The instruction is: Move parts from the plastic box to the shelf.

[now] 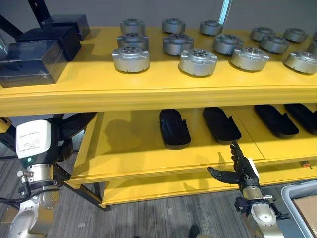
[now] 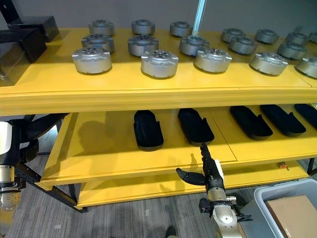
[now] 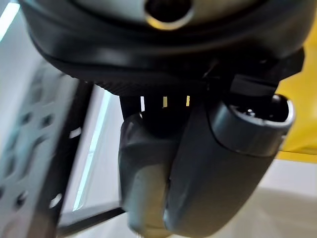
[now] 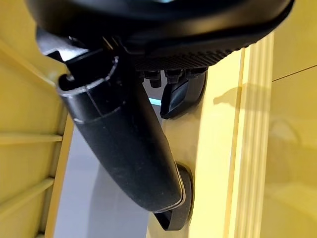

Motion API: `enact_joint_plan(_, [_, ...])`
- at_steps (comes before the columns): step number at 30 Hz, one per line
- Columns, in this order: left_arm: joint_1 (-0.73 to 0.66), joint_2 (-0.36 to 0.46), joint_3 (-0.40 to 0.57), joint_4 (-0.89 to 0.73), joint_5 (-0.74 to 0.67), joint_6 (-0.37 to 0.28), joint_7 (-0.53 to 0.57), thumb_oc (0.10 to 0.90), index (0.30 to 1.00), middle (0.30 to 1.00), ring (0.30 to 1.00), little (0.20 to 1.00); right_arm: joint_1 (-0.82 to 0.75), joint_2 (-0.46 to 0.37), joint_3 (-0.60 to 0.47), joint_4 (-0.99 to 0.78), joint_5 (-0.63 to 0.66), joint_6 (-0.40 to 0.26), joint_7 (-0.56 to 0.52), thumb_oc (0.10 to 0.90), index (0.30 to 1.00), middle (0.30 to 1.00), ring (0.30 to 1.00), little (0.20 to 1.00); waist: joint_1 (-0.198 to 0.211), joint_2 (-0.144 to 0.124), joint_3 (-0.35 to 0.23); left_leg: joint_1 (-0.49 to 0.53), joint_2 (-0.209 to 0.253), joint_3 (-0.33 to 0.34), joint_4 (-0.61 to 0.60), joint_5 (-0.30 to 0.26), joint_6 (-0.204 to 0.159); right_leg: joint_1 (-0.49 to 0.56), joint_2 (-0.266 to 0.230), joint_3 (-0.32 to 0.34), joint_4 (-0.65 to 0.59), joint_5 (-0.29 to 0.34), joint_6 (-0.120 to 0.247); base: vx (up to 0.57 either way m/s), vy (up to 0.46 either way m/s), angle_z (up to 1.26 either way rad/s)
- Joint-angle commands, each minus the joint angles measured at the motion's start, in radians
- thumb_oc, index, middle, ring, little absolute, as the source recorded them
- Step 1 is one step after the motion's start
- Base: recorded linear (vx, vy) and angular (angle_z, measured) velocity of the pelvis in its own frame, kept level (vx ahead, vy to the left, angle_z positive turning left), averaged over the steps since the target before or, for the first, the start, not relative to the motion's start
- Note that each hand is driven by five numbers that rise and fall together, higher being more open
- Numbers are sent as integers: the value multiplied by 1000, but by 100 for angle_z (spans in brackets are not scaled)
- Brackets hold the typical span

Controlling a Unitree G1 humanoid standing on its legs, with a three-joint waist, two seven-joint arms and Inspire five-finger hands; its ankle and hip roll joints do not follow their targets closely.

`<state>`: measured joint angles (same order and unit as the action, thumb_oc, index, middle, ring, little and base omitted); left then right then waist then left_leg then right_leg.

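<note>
**A:** Status?

**B:** Right hand is up at the front edge of the yellow shelf, middle level. Fingers straight and spread, thumb out to the side, nothing in it. Black parts sit in a row on that level, five that I can see, none touching the hand.

**A:** Left?

**B:** Left hand I get in its wrist cam, just dark bulk. I can't tell if the fingers are open or curled.

**A:** Box?

**B:** Grey plastic box at my lower right, just beside the right arm. Brown cardboard inside it. I can't make out any loose parts in there from this angle.

**A:** So which step?

**B:** My read: mid-placement, left hand bringing a black part to the shelf. Next move calls for bringing the part in the left hand over to the free stretch of the middle level, left of the row.

**A:** Top level?

**B:** Round silver parts and dark cases. Full enough, I'd leave it.
</note>
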<state>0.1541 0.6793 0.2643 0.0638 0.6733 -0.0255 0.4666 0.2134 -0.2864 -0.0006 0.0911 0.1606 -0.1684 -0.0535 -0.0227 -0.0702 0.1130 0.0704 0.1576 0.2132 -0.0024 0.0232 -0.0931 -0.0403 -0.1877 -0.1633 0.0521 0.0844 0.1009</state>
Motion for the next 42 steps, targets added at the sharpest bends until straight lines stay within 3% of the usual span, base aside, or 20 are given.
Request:
enact_joint_plan(1, [-203, 39, 27, -58, 4, -11, 138, 400, 300, 300, 300, 300, -83, -60, -26, -106, 2, -77, -19, 900, 1000, 1000, 1000, 1000, -33, 21, -47, -74, 89, -23, 127, -25, -17, 84, -63, 3, 82, -145, 63, -1, 60, 0])
enact_joint_plan(9, [-355, 85, -89, 2, 44, 20, 152, 400, 300, 300, 300, 300, -111, -80, 2, -101, 10, -80, -18, 900, 1000, 1000, 1000, 1000, -57, 16, -13, -169, 111, -48, 296, -88, -23, 16, -65, 20, 193, -180, 55, -45, 7, 0])
enact_joint_plan(15, [-536, 206, -237, 79, 89, 26, 96, 400, 300, 300, 300, 300, -153, -117, 40, -100, 13, -81, -5, 900, 1000, 1000, 1000, 1000, -83, 32, 12, -241, 134, -65, 423, -138, -33, -75, -64, 49, 334, -226, 53, -92, 21, -6])
enact_joint_plan(16, [-628, 273, -323, 124, 119, 24, 64, 400, 300, 300, 300, 300, -176, -132, 58, -98, 6, -83, -2, 900, 1000, 1000, 1000, 1000, -89, 39, 20, -273, 141, -76, 486, -165, -36, -121, -67, 62, 407, -253, 51, -120, 24, -7])
enact_joint_plan(27, [-855, 403, -531, 318, 168, 41, -17, 400, 300, 300, 300, 300, -212, -165, 84, -88, -3, -83, 10, 900, 1000, 1000, 1000, 1000, -106, 57, 46, -392, 145, -119, 693, -261, -19, -266, -84, 100, 623, -342, 42, -85, 6, -8])
enact_joint_plan(35, [-922, 445, -642, 390, 209, 29, -56, 400, 300, 300, 300, 300, -219, -183, 72, -85, 10, -94, 5, 900, 1000, 1000, 1000, 1000, -112, 62, 54, -454, 146, -144, 752, -276, -13, -325, -77, 101, 675, -365, 35, -14, -4, 0])
enact_joint_plan(42, [-889, 402, -634, 449, 214, 54, -66, 400, 300, 300, 300, 300, -230, -178, 55, -85, 7, -93, -14, 900, 1000, 1000, 1000, 1000, -112, 59, 72, -521, 138, -162, 801, -288, -2, -383, -76, 101, 711, -372, 25, -20, 4, 4])
